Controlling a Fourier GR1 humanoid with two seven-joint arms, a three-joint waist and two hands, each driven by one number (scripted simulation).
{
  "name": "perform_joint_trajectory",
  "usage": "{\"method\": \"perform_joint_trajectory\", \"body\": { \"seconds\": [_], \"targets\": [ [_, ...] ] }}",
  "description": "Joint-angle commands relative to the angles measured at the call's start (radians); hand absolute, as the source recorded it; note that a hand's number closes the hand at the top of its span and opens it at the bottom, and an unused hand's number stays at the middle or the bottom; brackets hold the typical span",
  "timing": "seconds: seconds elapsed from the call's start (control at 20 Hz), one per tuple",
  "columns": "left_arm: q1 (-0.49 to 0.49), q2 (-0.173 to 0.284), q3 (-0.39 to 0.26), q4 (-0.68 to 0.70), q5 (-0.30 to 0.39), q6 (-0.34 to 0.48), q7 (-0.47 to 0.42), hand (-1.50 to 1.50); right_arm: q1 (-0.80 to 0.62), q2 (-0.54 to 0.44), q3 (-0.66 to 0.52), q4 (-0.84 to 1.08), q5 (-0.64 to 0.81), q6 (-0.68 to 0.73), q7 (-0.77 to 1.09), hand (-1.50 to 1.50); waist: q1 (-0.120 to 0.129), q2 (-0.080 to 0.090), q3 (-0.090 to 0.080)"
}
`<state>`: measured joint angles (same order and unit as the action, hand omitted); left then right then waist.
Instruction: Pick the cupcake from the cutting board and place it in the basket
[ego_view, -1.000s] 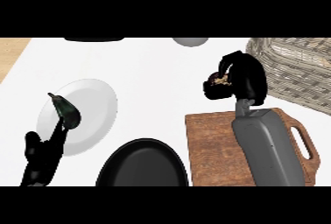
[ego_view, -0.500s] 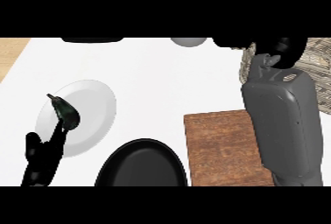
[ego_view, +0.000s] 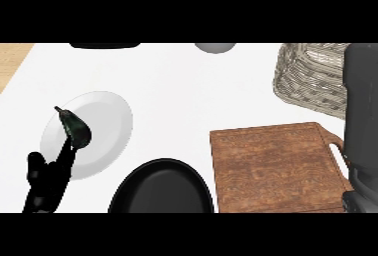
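Head view, the only one you have: the cutting board (ego_view: 273, 165) lies at lower right, its brown top bare, with no cupcake on it. The cupcake shows nowhere in this view, so you cannot describe its look or say which way it sits.

The right forearm (ego_view: 362, 110) runs up the right edge, past the board's handle side and alongside the woven basket (ego_view: 310, 75) at upper right. It leaves the view before the right hand appears, so you cannot tell how that hand's fingers stand or what they hold.

The relation that matters is arm to basket. The right arm is right at the basket's right side, while your left hand (ego_view: 46, 182) is far across the counter. Judging from the bare board and the arm's reach, the cupcake is probably with the right hand, near or above the basket, but confirm this before you release anything.

The left hand rests at lower left with its fingers closed, gripping a dark green item. Its fingertips reach up over the white plate (ego_view: 103, 120), holding the dark green item (ego_view: 75, 131) above that plate. A black pan (ego_view: 162, 190) sits between the plate and the board.
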<state>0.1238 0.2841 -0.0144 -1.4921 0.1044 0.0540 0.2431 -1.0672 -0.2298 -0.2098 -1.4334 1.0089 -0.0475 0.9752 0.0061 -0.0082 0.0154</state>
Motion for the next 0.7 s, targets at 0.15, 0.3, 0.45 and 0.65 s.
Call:
{"method": "perform_joint_trajectory", "body": {
  "seconds": [0.15,0.3,0.45,0.65],
  "targets": [
    [0.059,-0.038,-0.05,0.025,-0.007,-0.025,0.033,0.0,-0.059,-0.127,-0.096,0.181,-0.043,0.004,-0.063,1.5,0.01,0.012,-0.016],
    [-0.024,-0.055,-0.047,0.051,-0.022,0.003,0.072,0.0,-0.021,-0.138,-0.094,0.229,-0.057,-0.02,-0.134,1.5,0.001,0.014,-0.015],
    [-0.006,-0.052,-0.034,0.058,0.001,-0.027,0.052,0.0,-0.027,-0.195,-0.141,0.337,-0.091,-0.043,-0.223,1.5,0.01,0.018,-0.015],
    [0.011,-0.039,-0.019,0.022,-0.006,-0.019,0.072,0.0,-0.011,-0.192,-0.188,0.451,-0.118,-0.153,-0.306,1.5,0.022,0.019,-0.015]
  ]
}}
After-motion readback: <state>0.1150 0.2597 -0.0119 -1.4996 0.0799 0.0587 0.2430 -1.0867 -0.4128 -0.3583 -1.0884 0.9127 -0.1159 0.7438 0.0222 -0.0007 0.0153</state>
